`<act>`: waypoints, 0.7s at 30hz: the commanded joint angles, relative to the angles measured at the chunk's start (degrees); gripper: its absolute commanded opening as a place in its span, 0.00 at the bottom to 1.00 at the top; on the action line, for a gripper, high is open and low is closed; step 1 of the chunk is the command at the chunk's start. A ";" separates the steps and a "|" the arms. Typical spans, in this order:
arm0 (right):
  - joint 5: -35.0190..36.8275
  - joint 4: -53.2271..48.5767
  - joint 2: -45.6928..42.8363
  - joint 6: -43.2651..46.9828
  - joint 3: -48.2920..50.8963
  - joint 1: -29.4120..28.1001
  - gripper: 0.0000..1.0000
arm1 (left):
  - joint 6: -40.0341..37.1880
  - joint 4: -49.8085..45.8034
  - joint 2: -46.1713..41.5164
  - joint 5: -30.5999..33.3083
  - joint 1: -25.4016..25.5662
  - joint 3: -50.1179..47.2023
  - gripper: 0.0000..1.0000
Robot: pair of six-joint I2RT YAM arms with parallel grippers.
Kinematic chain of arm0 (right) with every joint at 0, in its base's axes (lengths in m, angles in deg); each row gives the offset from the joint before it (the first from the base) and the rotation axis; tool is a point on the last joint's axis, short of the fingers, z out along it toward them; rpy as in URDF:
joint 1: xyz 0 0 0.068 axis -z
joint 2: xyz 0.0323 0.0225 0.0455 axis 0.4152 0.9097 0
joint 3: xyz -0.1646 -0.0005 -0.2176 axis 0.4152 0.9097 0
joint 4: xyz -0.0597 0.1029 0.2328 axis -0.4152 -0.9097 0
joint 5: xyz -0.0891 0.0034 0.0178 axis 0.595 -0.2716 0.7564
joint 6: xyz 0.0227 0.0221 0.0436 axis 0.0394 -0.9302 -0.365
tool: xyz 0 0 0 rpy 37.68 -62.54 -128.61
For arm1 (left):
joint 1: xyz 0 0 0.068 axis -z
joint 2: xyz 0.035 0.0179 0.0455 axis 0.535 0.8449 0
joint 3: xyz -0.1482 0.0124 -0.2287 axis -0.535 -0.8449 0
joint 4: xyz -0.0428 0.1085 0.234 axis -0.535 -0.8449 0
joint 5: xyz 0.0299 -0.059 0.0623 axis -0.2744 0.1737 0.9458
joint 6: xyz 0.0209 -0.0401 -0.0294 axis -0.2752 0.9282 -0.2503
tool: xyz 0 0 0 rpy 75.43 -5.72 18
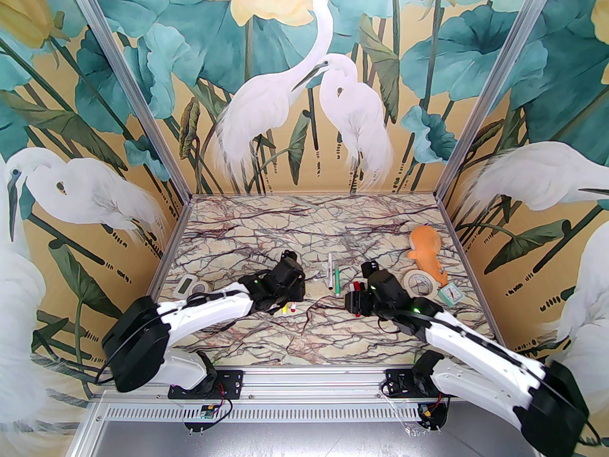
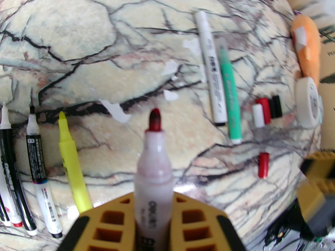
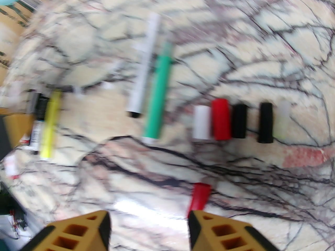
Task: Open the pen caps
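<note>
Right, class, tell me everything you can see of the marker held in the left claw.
The marker has a plump whitish barrel, plastic by its look, tinged pink near the neck, with dark print lower down. It is uncapped, baring a rounded red tip darkened at the end. It points away over the marbled table, clamped in the left claw.

cream marble table (image 2: pixel 78 48) veined black and pink; white cap (image 3: pixel 202 122), red cap (image 3: pixel 221 119), black cap (image 3: pixel 239 120); green pen (image 3: pixel 157 98), yellow pen (image 3: pixel 49 124); marker (image 2: pixel 153 161) white, tip red.
</note>
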 commanded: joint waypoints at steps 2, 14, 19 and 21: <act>-6.52 0.91 -5.52 2.28 0.98 0.22 0.81 | 3.41 -2.42 4.06 3.23 -0.13 2.99 0.08; -9.98 0.65 -12.25 1.57 1.39 0.22 0.99 | 6.38 -9.24 15.11 9.11 0.89 9.41 0.11; -8.63 0.22 -12.00 1.58 1.64 0.31 1.00 | 6.83 -10.80 17.61 10.10 1.41 10.49 0.12; -8.48 0.38 -11.89 1.36 1.82 0.24 0.99 | 6.95 -11.16 17.99 10.30 1.52 10.62 0.11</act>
